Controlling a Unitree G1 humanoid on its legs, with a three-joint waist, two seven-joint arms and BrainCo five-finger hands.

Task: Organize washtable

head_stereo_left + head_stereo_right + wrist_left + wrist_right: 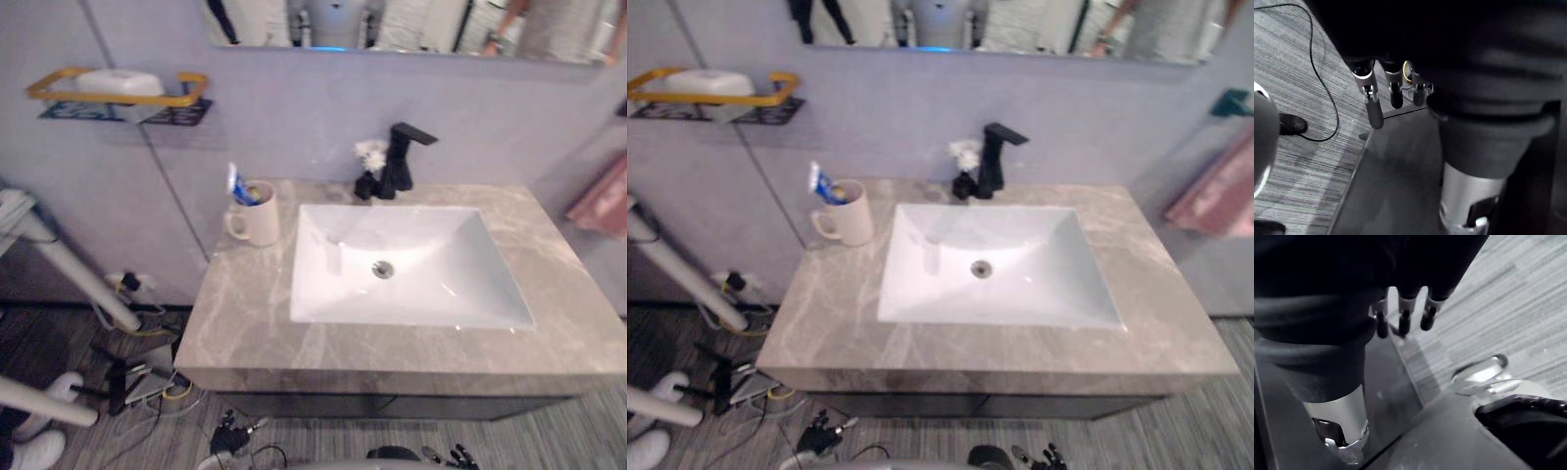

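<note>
The grey marble washtable holds a white rectangular sink with a black faucet behind it. A cream mug stands at the back left of the counter, and a blue and white toothbrush or tube sticks out of it. Something white and fluffy sits beside the faucet base. My left hand hangs low over the striped floor with its fingers relaxed and nothing in them. My right hand hangs the same way, open and holding nothing.
A wall shelf with a yellow rail carries a white soap dish above and left of the counter. A pink towel hangs at the right. White table legs and loose cables lie left of the cabinet. A mirror runs along the top.
</note>
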